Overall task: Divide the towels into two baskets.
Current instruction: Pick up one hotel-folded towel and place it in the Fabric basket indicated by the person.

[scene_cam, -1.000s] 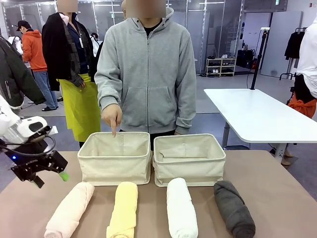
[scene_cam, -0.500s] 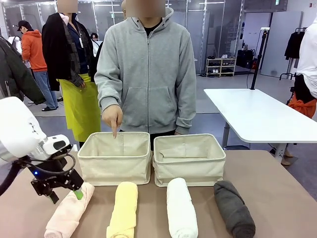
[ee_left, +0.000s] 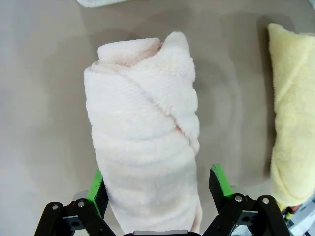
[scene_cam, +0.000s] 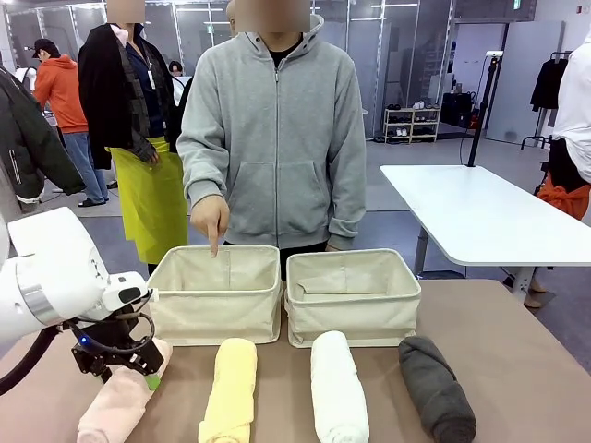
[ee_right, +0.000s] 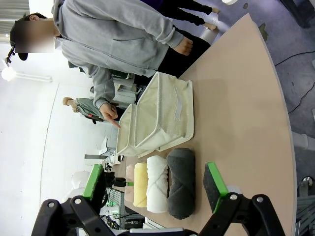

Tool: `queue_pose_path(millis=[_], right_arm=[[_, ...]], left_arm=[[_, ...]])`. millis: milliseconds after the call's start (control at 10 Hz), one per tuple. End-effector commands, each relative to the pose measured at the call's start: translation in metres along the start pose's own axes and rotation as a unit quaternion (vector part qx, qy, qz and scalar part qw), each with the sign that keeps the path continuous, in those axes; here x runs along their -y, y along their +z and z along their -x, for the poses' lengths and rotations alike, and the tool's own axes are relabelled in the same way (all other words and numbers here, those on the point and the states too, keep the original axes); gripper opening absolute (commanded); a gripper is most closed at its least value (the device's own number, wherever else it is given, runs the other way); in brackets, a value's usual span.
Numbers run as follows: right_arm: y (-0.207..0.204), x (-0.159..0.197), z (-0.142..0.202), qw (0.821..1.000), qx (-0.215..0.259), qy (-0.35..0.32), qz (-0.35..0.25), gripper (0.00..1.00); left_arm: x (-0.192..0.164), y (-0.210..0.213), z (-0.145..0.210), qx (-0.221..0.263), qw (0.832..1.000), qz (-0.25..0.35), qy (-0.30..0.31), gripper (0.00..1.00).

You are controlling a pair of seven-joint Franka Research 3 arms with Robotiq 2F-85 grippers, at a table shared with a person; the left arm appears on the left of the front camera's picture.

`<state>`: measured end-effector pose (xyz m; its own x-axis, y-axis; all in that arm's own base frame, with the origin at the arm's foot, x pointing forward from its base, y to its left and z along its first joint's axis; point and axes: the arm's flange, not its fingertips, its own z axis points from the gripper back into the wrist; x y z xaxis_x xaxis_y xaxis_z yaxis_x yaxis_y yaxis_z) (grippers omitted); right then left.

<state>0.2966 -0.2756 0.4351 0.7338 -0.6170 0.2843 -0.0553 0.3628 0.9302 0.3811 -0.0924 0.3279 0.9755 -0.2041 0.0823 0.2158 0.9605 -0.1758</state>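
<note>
A: So, the left end effector (ee_left: pixel 157 184)?
B: Spread wide astride the pale pink rolled terry towel (ee_left: pixel 142 142), a pad each side of its long axis, which points toward the left cream canvas basket (scene_cam: pixel 214 309); nothing pinched.
A: Right end effector (ee_right: pixel 155 184)?
B: Spread too, well apart from the rolls.
A: Count?
B: Four on the tabletop (scene_cam: pixel 526 369): pink, yellow roll (scene_cam: pixel 229 392), white roll (scene_cam: pixel 337 388), dark grey roll (scene_cam: pixel 436 388); two baskets, the right cream canvas basket (scene_cam: pixel 351 309) alongside
</note>
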Motion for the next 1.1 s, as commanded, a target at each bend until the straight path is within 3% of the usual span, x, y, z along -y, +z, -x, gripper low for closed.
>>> queue_pose_path(millis=[0,300,1000], right_arm=[[0.0024,-0.0032,0.0008,1.000,0.003,0.003,-0.004,1.00],[0.0024,-0.0032,0.0008,1.000,0.003,0.003,-0.004,1.00],[0.0024,-0.0032,0.0008,1.000,0.003,0.003,-0.004,1.00]], left_arm=[[-0.0061,-0.0333,0.0636,0.003,1.000,0.006,-0.002,1.00],[-0.0053,-0.0387,0.0647,-0.005,1.000,0.010,0.005,0.96],[-0.0030,-0.0366,0.0681,-0.002,1.000,0.015,0.000,0.43]])
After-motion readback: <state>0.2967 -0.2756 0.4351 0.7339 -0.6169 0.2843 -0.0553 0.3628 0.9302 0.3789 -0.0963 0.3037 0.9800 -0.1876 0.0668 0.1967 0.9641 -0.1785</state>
